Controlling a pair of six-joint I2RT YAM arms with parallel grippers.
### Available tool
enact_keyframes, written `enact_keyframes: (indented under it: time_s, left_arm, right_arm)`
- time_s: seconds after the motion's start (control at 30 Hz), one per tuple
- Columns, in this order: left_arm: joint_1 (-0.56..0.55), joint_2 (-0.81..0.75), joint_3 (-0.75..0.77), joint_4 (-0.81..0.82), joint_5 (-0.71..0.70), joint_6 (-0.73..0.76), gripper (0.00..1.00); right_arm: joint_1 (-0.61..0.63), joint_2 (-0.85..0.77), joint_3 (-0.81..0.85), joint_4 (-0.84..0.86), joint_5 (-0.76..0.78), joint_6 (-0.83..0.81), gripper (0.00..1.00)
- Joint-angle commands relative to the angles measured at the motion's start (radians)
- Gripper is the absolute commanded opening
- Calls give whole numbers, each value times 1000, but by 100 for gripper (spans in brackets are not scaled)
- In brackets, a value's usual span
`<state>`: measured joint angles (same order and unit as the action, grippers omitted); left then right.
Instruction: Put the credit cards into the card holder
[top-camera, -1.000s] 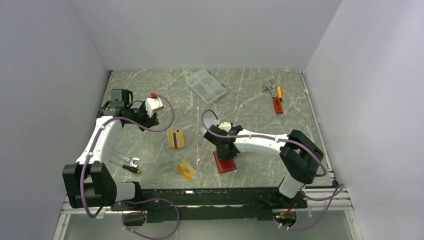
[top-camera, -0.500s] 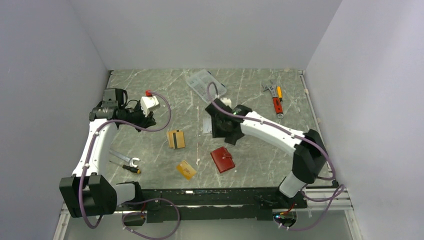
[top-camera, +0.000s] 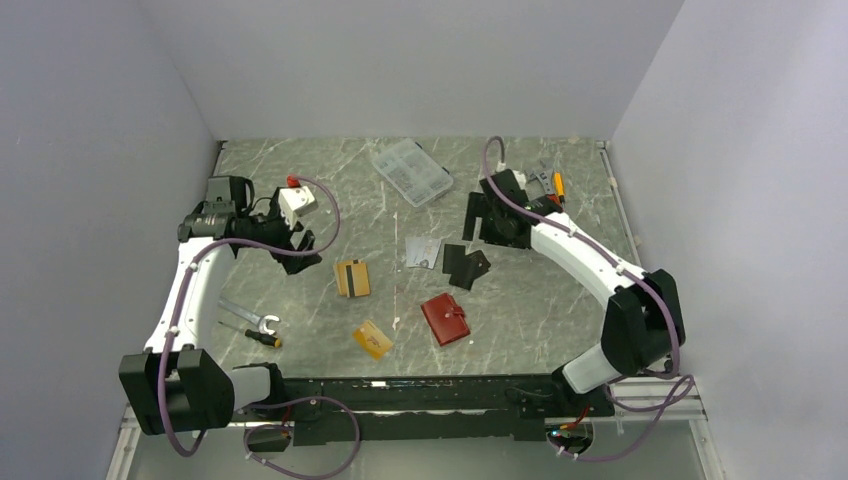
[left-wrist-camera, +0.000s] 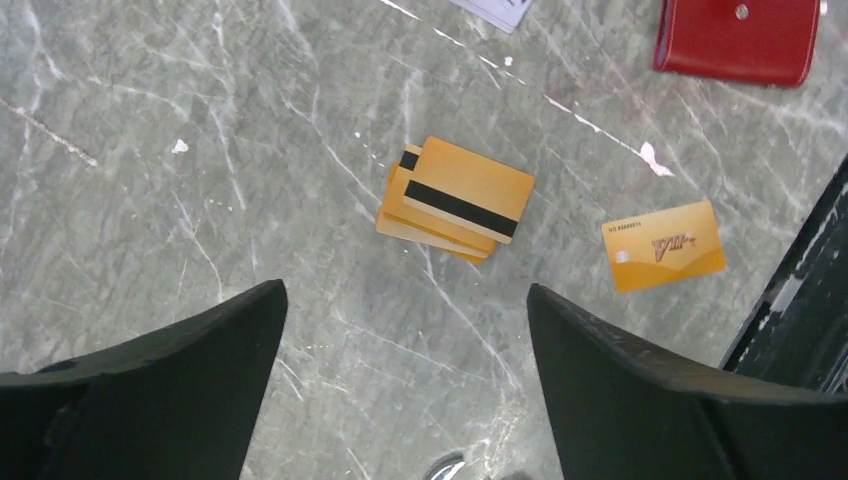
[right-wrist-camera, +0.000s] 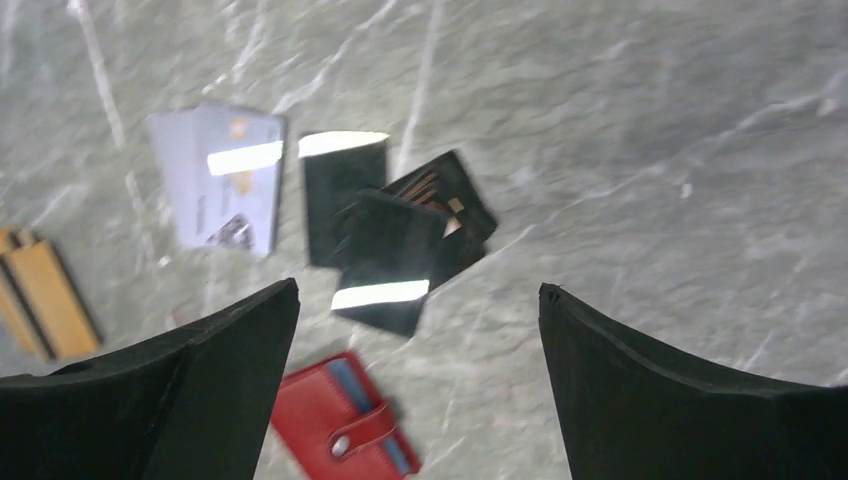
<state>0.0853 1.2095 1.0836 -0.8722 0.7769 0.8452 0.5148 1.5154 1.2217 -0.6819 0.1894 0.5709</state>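
Note:
The red card holder (top-camera: 445, 319) lies folded shut on the table, its snap tab fastened and a light blue edge showing (right-wrist-camera: 345, 425). A stack of orange-gold credit cards (left-wrist-camera: 455, 200) with black stripes sits left of it, and a single orange card (left-wrist-camera: 663, 245) lies nearer the front. A silver-grey card (right-wrist-camera: 220, 180) and a dark card (right-wrist-camera: 343, 195) lie behind the holder. My left gripper (left-wrist-camera: 405, 290) hovers open and empty above bare table, left of the stack. My right gripper (right-wrist-camera: 418, 288) hangs open and empty high above the back right.
More black cards lie overlapping beside the dark card. A clear plastic box (top-camera: 411, 171) sits at the back. Tools (top-camera: 550, 197) lie at the back right. A small wrench (top-camera: 250, 317) and a screwdriver (top-camera: 255, 335) lie at the front left.
My right gripper left the red card holder, rose toward the back right and opened. That uncovered the silver card, dark card and other black cards. My left gripper opened.

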Motion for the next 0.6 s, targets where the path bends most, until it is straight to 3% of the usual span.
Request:
enact_keyframes:
  time_s: [0.0,0.1,0.23,0.37,0.57]
  left_arm:
    - [21,13,8,119,5,-120,99]
    - [77,39,12,152,73,-152,99]
    - [144,51,-46,285,93,-209,99]
    - [216,55,-226,656,106,-410,99]
    - [241,100,-447,1120,185,-559,99]
  right_arm:
    - [-105,-116,-125,261,128,-40,93]
    - [-181,-188,-288,470,305,-41,98]
    - [-223,-211,-527,821,531,-180,100]
    - [-288,-149,-549,830,605,-132,100]
    - [-381,-178,-699,1200,624,-271,100]
